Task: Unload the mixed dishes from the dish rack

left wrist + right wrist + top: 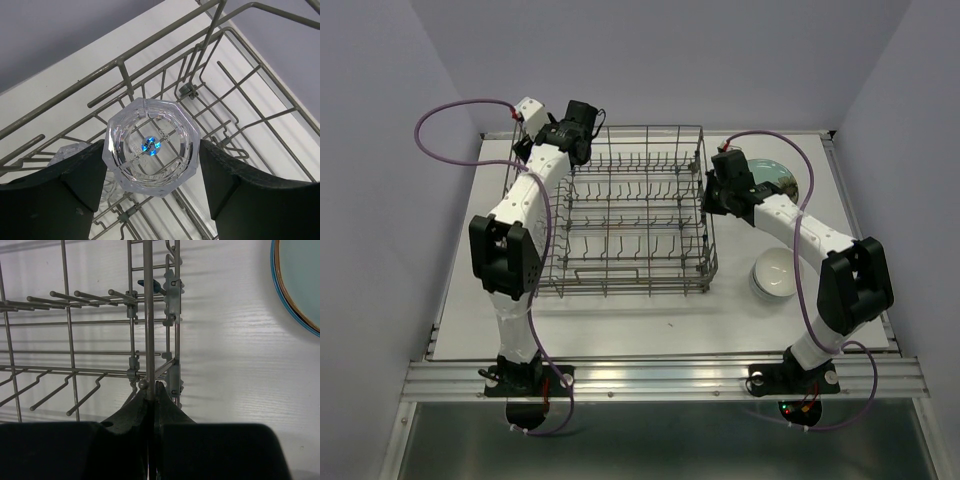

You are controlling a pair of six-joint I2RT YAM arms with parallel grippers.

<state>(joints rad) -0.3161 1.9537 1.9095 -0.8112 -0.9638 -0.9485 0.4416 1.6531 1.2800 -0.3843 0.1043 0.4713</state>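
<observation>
Working the glass pick at the rack's 11 o'clock corner. Left gripper [152, 172] is clamped across a clear faceted glass [150, 142], both fingers [75, 185] touching its sides. Glass is seen end-on, inside the dish rack [620, 284], above the floor wires, with the corner wall wires close at 12 o'clock in the wrist view. Can't tell if it's off the floor yet.

Second glass [67, 152] sits just beside it at 9 o'clock, partly hidden behind the finger.

Right gripper [151, 390] is pinched tight on a wire of the rack's wall, 3 o'clock side. Reads as bracing the rack.

Bowls [772, 272] are stacked on the table [620, 315] at the rack's 4 o'clock, pale green plate [785, 180] at 2 o'clock. Rack looks otherwise bare from overhead, so I judge we're late in the task, glasses last.

Next move: lift straight up to clear the tines and raised wall before any sideways travel, stay off the neighbour glass, then set down on the table. Risk: smooth glass slipping in a wide grip.
</observation>
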